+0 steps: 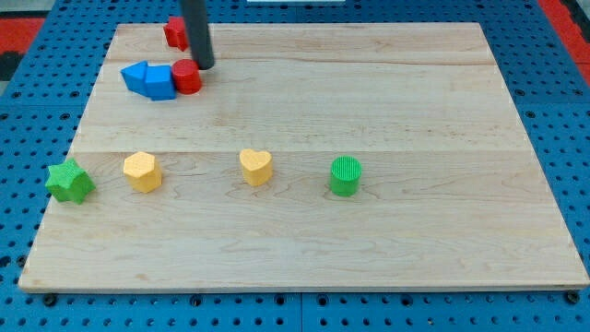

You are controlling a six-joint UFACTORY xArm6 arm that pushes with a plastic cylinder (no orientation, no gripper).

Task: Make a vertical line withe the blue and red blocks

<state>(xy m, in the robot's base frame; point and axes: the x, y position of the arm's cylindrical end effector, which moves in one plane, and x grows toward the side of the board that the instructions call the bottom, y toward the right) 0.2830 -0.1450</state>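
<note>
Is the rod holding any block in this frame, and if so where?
Nothing is held; the rod only pushes. My tip sits just above and right of the red cylinder, touching or nearly so.

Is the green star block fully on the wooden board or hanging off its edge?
Hanging off. The green star block straddles the wooden board at its left edge, with part of it over the blue pegboard.

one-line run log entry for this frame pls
tip: top left, just right of red cylinder | blue blocks: touching cylinder's left | second red block: at top edge, apart | line: not yet vertical
</note>
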